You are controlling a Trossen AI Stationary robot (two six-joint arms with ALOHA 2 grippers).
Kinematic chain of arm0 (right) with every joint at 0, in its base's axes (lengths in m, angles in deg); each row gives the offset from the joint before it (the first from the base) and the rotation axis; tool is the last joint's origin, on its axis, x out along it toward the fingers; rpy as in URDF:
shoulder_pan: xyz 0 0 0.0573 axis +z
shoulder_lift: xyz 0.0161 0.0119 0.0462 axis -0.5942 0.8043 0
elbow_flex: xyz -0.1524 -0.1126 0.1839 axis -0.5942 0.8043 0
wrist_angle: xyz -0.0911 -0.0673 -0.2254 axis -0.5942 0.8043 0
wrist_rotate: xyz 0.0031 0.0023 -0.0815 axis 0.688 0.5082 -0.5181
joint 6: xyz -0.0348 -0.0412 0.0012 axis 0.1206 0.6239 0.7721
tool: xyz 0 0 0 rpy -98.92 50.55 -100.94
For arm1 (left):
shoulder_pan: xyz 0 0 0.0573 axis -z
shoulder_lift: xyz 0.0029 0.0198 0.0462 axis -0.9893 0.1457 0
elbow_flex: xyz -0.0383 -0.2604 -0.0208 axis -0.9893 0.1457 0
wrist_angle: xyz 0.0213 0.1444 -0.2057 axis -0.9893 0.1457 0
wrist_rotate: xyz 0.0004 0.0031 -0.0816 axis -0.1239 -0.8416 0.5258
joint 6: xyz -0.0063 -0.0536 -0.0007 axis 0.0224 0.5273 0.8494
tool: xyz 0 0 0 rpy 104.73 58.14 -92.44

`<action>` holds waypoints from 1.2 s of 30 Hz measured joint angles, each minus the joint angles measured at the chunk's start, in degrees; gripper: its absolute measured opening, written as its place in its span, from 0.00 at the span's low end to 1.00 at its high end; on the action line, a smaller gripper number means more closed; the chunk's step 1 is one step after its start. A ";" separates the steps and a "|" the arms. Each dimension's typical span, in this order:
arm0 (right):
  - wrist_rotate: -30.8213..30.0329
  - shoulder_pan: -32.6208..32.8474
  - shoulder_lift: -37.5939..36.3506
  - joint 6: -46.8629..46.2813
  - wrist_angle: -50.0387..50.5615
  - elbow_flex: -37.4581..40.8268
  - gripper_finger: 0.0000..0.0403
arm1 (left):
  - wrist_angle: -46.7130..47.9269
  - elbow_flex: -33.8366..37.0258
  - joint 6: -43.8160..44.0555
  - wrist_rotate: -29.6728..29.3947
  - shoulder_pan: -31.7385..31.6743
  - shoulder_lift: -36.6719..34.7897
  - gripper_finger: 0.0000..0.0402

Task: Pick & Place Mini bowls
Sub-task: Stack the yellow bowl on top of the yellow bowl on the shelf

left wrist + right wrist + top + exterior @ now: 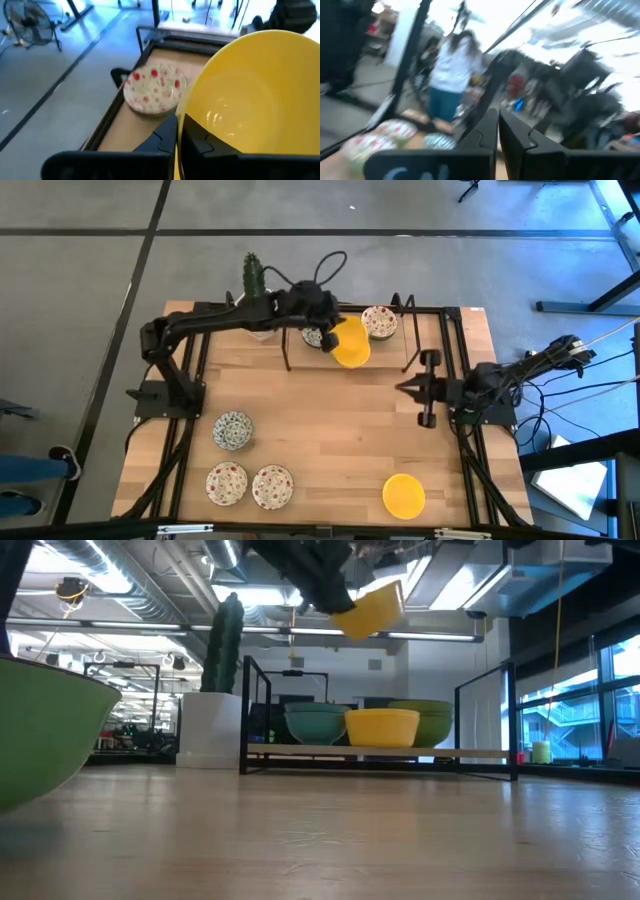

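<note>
Yellow bowl (351,343) gripped by rim in left pincer (328,338), held aloft; speckled bowl (379,321) at 1 o'clock. Right pincer (404,388) closed, empty.

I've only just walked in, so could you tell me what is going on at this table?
The left gripper holds a yellow bowl by its rim, jaws shut, lifted above the far side of the table near a speckled bowl. The right gripper moves over the right side, shut and empty. Another yellow bowl and three patterned bowls sit along the near side.
</note>
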 joint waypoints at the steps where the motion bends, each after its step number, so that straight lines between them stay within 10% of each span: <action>1: -0.80 0.00 -0.05 0.93 -1.54 -0.01 0.04 | -1.19 -0.04 -0.02 1.12 -0.44 0.95 0.01; 18: -1.42 0.00 -0.23 1.09 -0.01 -0.01 0.04 | 0.09 -8.94 -2.58 4.71 -3.14 16.54 0.01; 36: -1.42 0.00 -0.23 4.33 0.12 -0.01 0.04 | 3.90 -10.05 -2.01 4.33 -3.42 17.30 0.01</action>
